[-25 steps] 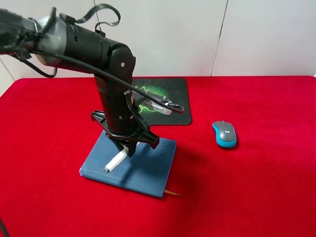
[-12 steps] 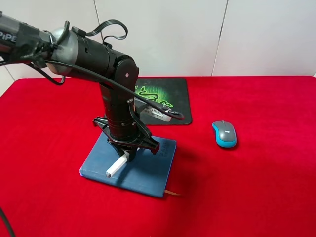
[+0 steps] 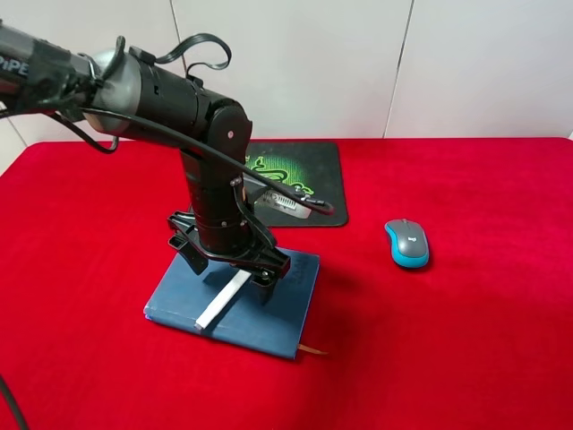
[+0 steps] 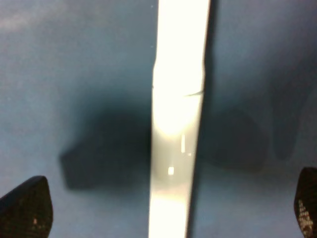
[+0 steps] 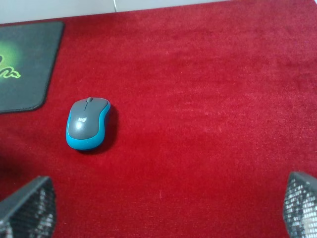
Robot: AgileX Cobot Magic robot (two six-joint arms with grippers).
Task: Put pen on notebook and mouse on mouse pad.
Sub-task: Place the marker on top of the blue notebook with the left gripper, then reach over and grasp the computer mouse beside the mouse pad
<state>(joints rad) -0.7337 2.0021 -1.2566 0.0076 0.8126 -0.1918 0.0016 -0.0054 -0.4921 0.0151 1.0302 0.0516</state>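
Note:
The white pen (image 3: 224, 300) lies flat on the slate-blue notebook (image 3: 277, 309) at the front left. My left gripper (image 3: 228, 266) hovers just above it, open, with a finger on either side and not touching it. Up close, the pen (image 4: 178, 124) runs across the blue cover (image 4: 74, 74), and the left gripper (image 4: 166, 206) has its fingertips (image 4: 25, 208) far apart. The grey and teal mouse (image 3: 407, 243) rests on the red cloth, right of the black mouse pad (image 3: 313, 170). My right gripper (image 5: 163, 208) is open above the cloth, short of the mouse (image 5: 88, 123) and the pad (image 5: 25, 64).
A red cloth (image 3: 466, 340) covers the whole table. A white wall stands close behind it. The notebook's brown ribbon (image 3: 312, 348) sticks out at its near corner. The left arm's body and cable (image 3: 295, 199) hang over part of the mouse pad.
The left gripper held the pen tilted above the notebook. Its fingers have since spread open, and the pen now lies flat on the cover.

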